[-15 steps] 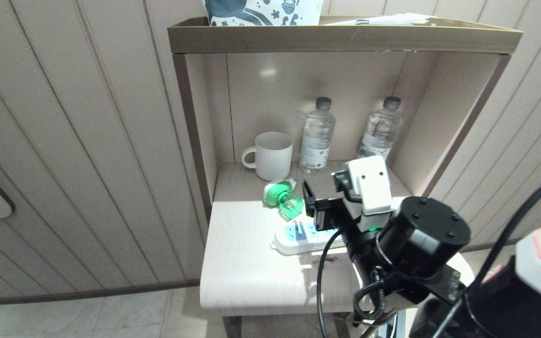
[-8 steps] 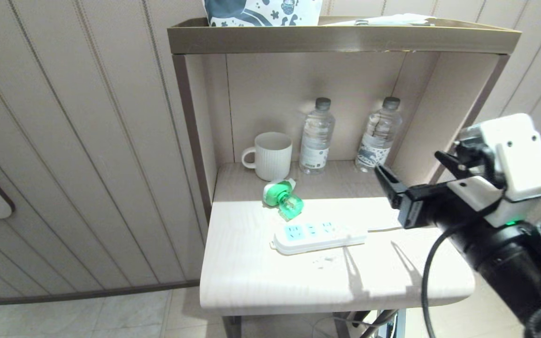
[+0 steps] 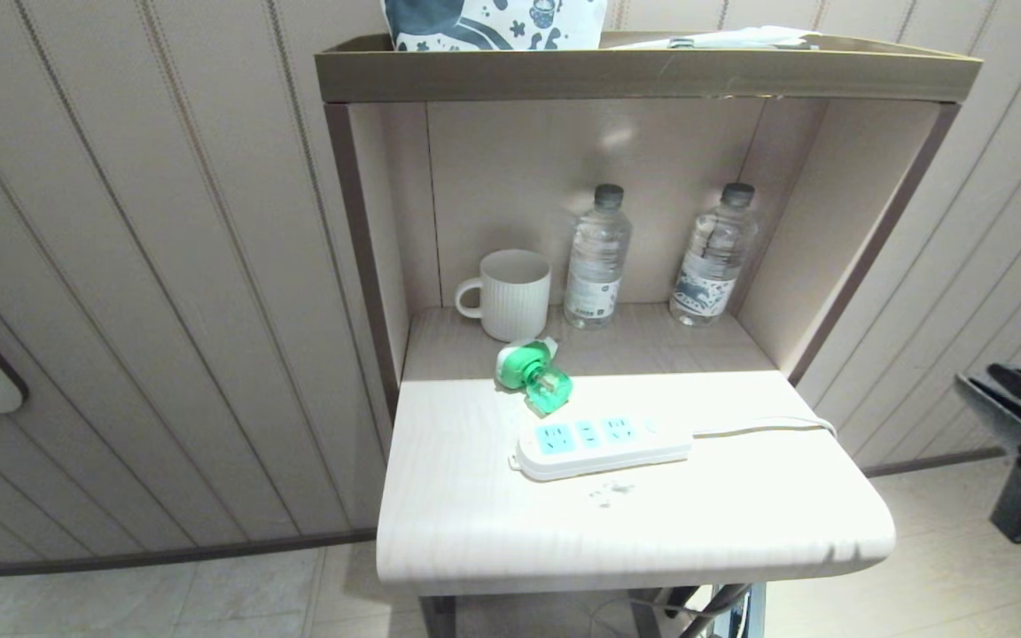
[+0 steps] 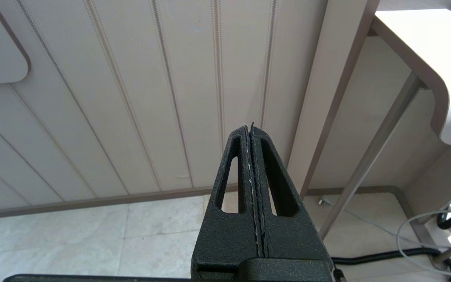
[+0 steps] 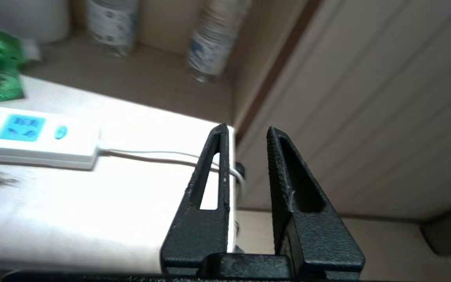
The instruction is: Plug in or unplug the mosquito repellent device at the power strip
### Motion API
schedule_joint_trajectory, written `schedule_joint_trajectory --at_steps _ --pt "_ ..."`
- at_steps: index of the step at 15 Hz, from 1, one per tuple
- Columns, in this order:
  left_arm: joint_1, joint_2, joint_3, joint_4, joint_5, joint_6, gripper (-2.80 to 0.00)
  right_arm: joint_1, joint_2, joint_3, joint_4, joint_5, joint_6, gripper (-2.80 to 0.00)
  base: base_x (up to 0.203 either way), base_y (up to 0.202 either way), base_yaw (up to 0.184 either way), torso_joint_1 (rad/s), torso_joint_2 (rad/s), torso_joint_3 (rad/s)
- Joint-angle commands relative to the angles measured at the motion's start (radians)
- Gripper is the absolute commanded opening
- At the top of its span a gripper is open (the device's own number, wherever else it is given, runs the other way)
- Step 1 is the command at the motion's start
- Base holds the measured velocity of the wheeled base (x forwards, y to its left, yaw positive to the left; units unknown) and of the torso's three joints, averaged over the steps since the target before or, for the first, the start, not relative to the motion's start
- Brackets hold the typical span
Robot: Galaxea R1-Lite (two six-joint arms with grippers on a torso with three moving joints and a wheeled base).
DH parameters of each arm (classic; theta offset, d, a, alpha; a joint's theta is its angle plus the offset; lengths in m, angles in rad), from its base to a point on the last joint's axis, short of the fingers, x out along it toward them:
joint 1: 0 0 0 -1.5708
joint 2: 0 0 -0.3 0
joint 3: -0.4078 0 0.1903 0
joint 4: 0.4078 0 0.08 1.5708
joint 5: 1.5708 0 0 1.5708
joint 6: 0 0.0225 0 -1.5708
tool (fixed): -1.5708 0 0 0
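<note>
From the head camera I see the repellent device (image 3: 534, 376) lying unplugged just behind the power strip (image 3: 601, 446), all three sockets bare, so either plugging remains or unplugging is finished. My left gripper (image 4: 251, 135) is pressed together, away from the strip. My right gripper (image 5: 247, 135) hangs slightly apart, empty, beyond the strip's cord end.

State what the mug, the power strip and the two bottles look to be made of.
Mug: likely matte white ceramic, ribbed wall. Power strip: glossy white plastic, light-blue socket faces. Bottles: clear thin plastic, see-through, dark caps.
</note>
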Motion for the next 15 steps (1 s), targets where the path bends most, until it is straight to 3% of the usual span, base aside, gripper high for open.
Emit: schedule_joint_trajectory --at_steps 1,4,6,8,11,13,15 --pt "0.0 0.001 0.0 0.0 0.0 0.0 -2.8 -0.089 -0.171 -0.017 0.23 0.019 -0.002 -2.8 0.0 0.0 0.0 0.0 0.0 0.0" --pt "0.0 0.001 0.0 0.0 0.0 0.0 -2.8 -0.278 -0.265 0.035 0.352 0.138 0.015 -2.8 0.0 0.0 0.0 0.0 0.0 0.0" --pt "0.0 0.001 0.001 0.0 0.0 0.0 -2.8 -0.39 -0.322 0.069 0.377 0.276 0.08 -2.8 0.0 0.0 0.0 0.0 0.0 0.0" --pt "0.0 0.001 0.001 0.0 0.0 0.0 -2.8 -0.475 -0.378 0.146 0.406 0.357 0.145 -2.8 0.0 0.0 0.0 0.0 0.0 0.0" --pt "0.0 0.001 0.0 0.0 0.0 0.0 -2.8 -0.507 -0.525 0.28 0.426 0.442 0.17 -2.8 0.0 0.0 0.0 0.0 0.0 0.0" --pt "0.0 0.001 0.0 0.001 0.0 0.0 -2.8 -0.505 -0.622 0.373 0.423 0.45 0.175 -2.8 0.0 0.0 0.0 0.0 0.0 0.0" --pt "0.0 0.001 0.0 0.0 0.0 0.0 -2.8 -0.514 -0.638 0.444 0.388 0.454 0.239 -2.8 0.0 0.0 0.0 0.0 0.0 0.0"
